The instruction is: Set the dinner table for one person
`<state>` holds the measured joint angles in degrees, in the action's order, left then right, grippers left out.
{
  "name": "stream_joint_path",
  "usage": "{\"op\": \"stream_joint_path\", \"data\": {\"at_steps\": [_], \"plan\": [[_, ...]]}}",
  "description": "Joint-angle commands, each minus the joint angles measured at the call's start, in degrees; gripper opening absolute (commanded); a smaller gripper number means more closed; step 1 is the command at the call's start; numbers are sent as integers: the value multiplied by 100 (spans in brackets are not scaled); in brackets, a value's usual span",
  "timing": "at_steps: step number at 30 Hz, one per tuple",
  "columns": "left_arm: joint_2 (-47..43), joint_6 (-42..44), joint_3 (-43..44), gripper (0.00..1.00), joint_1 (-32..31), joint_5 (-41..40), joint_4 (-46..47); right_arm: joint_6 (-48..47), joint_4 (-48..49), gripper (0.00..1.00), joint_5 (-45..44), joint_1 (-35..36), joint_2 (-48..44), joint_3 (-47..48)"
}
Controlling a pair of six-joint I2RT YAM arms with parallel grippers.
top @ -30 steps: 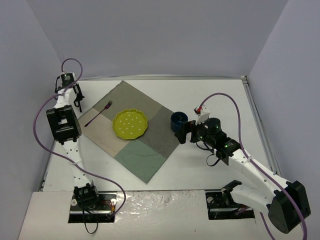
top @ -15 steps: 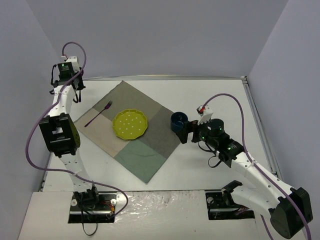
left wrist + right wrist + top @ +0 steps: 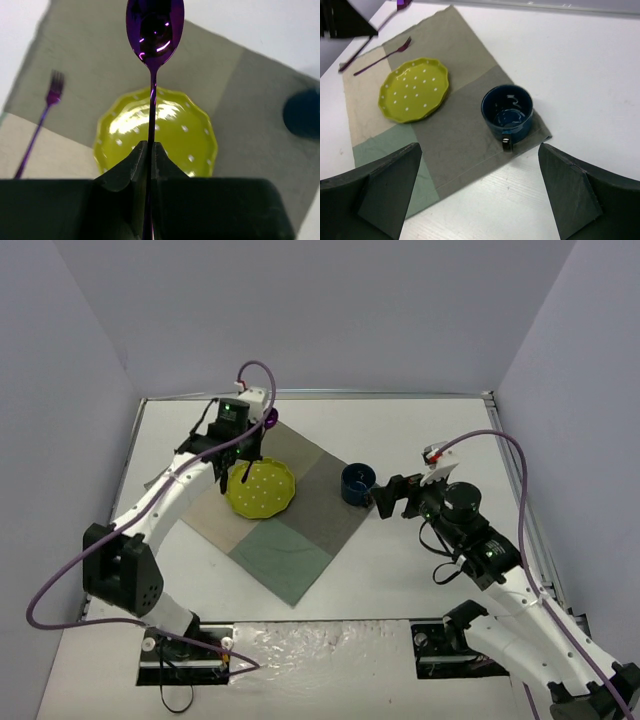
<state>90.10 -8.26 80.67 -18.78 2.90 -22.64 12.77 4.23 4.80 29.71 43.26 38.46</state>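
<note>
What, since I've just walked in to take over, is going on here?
The left gripper is shut on a purple spoon, holding it above the yellow plate on the patchwork cloth. A purple fork lies on the cloth beside the plate, and a blue mug stands on a corner of the cloth. The right gripper is open near the mug, holding nothing.

Robotics lab booth, bare grey walls (image 3: pixel 320 310), white dinner table (image 3: pixel 430 430) with metal rim

1 each: plate (image 3: pixel 261 488), mug (image 3: pixel 357 483), fork (image 3: pixel 38 131), spoon (image 3: pixel 154 30)
</note>
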Motion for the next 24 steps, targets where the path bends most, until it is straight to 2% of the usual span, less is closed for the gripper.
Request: {"op": "stream_joint_path", "data": {"at_steps": [1, 7, 13, 24], "plan": [[-815, -745, -636, 0, -693, -635, 266, -195, -23, 100, -671, 26, -364, 451], [-1096, -1499, -1660, 0, -2018, -1020, 762, -258, -170, 100, -712, 26, -444, 502], [-912, -1803, -2341, 0, -2799, -1239, 1319, -302, -187, 100, -744, 26, -432, 532], [-563, -1850, -2672, 0, -3208, -1349, 1782, -319, -207, 100, -709, 26, -282, 571]]}}
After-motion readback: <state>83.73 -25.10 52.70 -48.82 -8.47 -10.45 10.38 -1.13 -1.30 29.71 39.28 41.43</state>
